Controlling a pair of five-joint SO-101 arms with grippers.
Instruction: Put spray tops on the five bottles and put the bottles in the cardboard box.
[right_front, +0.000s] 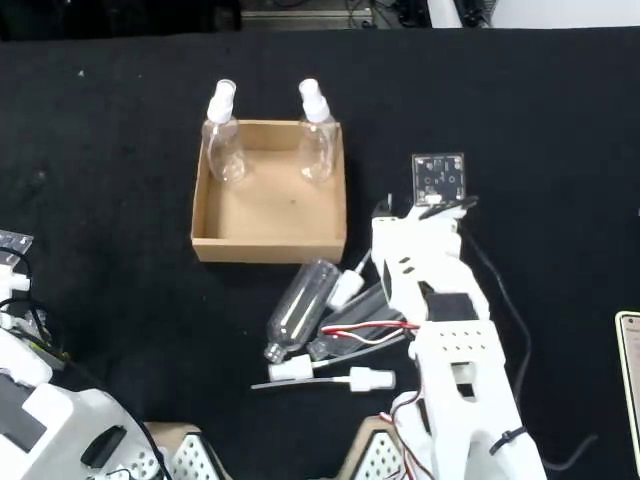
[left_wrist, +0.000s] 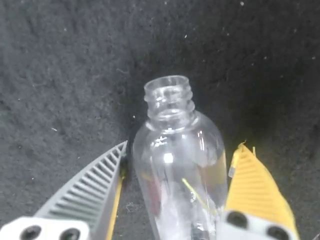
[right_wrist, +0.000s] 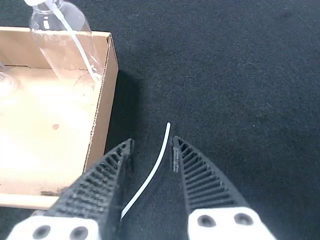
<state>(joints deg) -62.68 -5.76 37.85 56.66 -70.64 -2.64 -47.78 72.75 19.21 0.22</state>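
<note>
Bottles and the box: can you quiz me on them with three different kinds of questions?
1. How many bottles stand inside the cardboard box?
2. True or false: the bottle between the left gripper's open fingers wears a spray top.
3. Where do the loose spray tops lie? A: in the box. B: on the table, outside the box. C: on the box's rim.
Key: 1: two. 2: false, its neck is bare. 3: B.
</note>
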